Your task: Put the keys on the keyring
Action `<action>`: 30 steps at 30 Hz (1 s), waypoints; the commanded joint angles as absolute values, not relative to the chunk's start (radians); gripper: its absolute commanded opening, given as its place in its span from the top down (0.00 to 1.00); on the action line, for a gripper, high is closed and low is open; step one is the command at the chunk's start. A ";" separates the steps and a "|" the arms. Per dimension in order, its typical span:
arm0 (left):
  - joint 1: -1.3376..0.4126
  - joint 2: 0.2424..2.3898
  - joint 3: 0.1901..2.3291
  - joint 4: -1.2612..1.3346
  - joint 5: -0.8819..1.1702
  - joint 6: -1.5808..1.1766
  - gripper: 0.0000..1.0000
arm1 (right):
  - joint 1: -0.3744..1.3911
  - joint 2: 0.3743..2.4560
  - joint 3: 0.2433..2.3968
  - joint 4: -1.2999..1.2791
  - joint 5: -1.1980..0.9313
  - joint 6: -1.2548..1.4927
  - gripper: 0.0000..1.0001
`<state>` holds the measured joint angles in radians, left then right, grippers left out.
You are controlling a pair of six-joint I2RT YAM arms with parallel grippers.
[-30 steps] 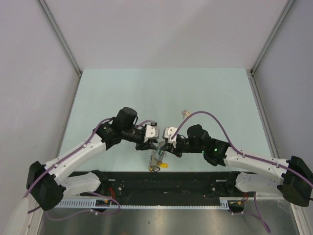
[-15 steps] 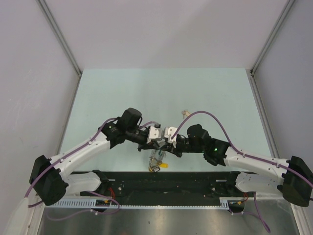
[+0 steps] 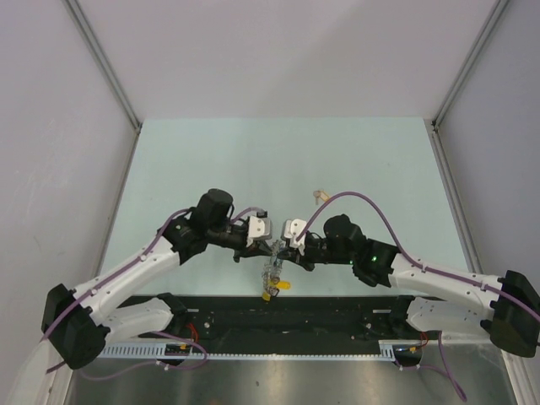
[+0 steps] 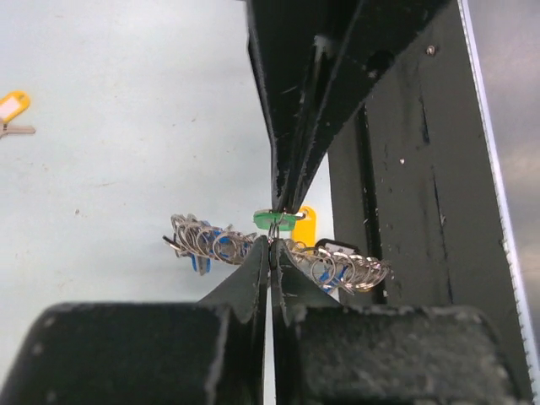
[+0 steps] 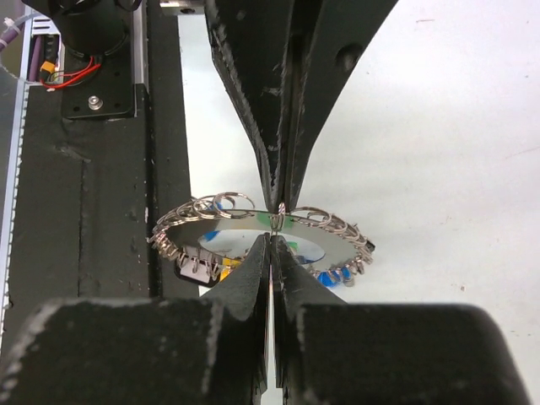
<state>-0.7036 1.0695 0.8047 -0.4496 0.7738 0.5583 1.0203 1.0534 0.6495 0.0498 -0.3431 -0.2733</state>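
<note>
Both pincers are fully shut, tip to tip, at lower centre of the overhead view; our left gripper (image 3: pixel 268 245) and right gripper (image 3: pixel 283 250) nip the wire of the dangling keyring (image 3: pixel 271 277). The green key (image 4: pixel 274 220) sits at the pinch, threaded or not we cannot tell; the yellow-orange key (image 4: pixel 12 106) lies loose at upper left of the left wrist view, so we reckon that one remains.

Silver keyring (image 4: pixel 196 239), green key (image 4: pixel 274 220)

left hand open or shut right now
Shut. The left hand has its fingers pressed together with no gap, pinching the keyring wire.
</note>
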 commanded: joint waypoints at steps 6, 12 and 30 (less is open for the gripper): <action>-0.663 0.908 0.638 -0.005 0.779 0.111 1.00 | 1.054 1.043 0.673 0.061 -0.299 -0.282 1.00; -0.667 0.807 0.488 0.331 0.655 -0.130 1.00 | 1.072 1.048 0.641 0.184 -0.305 -0.241 1.00; -0.721 0.663 0.209 0.648 0.405 -0.328 0.80 | 1.074 1.078 0.606 0.287 -0.262 -0.235 1.00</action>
<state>-0.7181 0.7078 0.2100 0.5404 0.4564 -0.2840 1.0725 1.0904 0.6014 0.2634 -0.2428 -0.2298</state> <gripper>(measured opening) 0.120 0.009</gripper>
